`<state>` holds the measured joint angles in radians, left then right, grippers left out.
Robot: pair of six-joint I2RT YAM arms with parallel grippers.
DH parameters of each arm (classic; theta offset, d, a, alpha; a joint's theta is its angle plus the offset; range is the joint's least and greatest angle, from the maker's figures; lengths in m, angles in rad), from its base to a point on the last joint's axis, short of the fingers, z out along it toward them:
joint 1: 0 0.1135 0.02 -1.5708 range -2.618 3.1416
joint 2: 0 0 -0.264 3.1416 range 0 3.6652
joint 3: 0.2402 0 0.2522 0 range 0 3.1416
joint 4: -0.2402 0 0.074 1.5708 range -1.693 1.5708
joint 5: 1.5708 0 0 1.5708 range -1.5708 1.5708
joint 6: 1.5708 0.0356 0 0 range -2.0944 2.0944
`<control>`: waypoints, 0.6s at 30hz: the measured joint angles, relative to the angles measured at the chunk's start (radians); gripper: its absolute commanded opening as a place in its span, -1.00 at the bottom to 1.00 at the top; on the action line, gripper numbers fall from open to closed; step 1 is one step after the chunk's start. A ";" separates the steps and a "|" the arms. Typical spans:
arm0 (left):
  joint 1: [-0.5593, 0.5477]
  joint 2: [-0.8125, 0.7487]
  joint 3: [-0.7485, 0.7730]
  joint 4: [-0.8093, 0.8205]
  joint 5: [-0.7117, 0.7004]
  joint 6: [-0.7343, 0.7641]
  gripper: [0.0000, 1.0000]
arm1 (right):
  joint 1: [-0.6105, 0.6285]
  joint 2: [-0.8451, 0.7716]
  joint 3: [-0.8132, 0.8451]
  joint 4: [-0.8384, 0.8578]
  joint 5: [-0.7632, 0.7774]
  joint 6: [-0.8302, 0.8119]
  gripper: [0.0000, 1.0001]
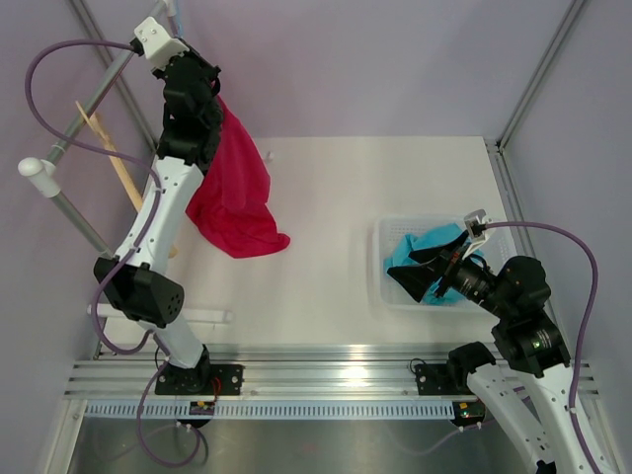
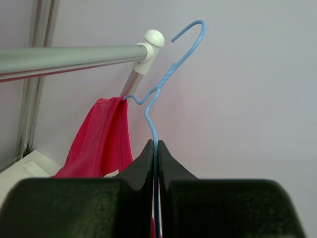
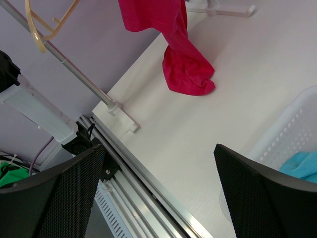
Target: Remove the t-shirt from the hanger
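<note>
The left claw (image 2: 156, 148), shut tight on the blue hanger (image 2: 166, 74), likely to steady it, has the red t-shirt (image 2: 101, 139) draped just to its left (tail on the table (image 1: 395, 178)), while the right claw (image 3: 158, 148) stands open, empty.

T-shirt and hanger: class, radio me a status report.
Left gripper shut on blue hanger. Red t-shirt hangs from it, tail on table. Right gripper open over basket. Nothing in the way.

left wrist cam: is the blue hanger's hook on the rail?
No, the hook of the blue hanger is in open air beside the white end cap of the rail, its wire pinched in the left claw.
</note>
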<state>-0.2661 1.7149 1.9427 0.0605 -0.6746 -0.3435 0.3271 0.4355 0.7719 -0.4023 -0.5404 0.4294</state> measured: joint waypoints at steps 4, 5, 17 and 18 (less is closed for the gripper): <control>-0.001 -0.037 -0.047 -0.016 0.047 -0.024 -1.00 | 0.000 0.004 0.000 0.000 0.000 0.000 0.99; -0.001 -0.048 -0.059 -0.018 0.064 -0.031 -1.00 | 0.000 0.006 0.000 0.000 0.000 0.000 0.99; -0.050 -0.238 -0.260 -0.042 0.288 -0.125 -1.00 | 0.000 -0.009 0.002 -0.007 0.000 -0.005 0.99; -0.063 -0.250 -0.270 -0.045 0.301 -0.125 -1.00 | 0.000 -0.008 0.002 -0.008 0.000 -0.005 0.99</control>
<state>-0.3290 1.4651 1.6726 0.0154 -0.3740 -0.4686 0.3271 0.4278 0.7742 -0.4099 -0.5404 0.4248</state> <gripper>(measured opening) 0.020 0.993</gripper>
